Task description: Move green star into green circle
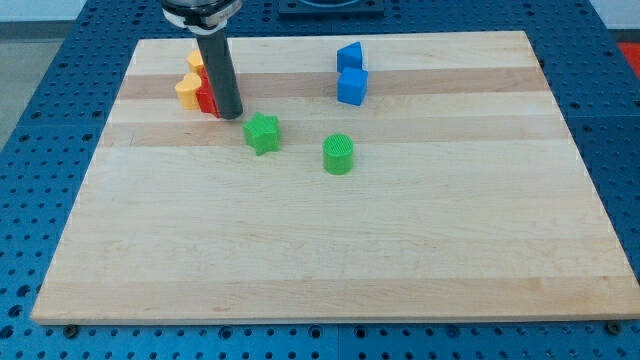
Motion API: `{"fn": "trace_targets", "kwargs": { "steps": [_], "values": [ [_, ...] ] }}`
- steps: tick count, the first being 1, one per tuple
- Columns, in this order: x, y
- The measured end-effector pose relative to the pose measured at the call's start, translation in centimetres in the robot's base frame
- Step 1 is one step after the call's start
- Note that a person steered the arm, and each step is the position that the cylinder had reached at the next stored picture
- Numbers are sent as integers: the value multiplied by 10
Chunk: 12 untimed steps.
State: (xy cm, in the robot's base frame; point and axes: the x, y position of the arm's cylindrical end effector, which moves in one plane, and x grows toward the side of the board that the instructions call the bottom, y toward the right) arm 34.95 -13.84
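The green star (pixel 263 133) lies on the wooden board (pixel 330 240), left of centre in the upper half. The green circle (pixel 339 154), a short cylinder, stands a little to the star's right and slightly lower, apart from it. My tip (pixel 231 115) is at the end of the dark rod, just up and to the left of the green star, close to it with a small gap. The rod stands in front of a red block.
A red block (pixel 207 97) and two yellow blocks (pixel 187 91) (pixel 196 60) cluster at the rod's left, partly hidden. Two blue blocks (pixel 350 56) (pixel 352 86) sit near the view's top, above the green circle.
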Motion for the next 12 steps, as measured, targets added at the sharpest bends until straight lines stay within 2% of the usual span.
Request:
{"fn": "trace_targets", "kwargs": {
  "steps": [2, 4, 5, 7, 8, 9, 11, 12],
  "values": [
    [-7, 3],
    [-17, 67],
    [-6, 59],
    [61, 4],
    [85, 7],
    [95, 28],
    [128, 114],
    [156, 121]
  ]
}}
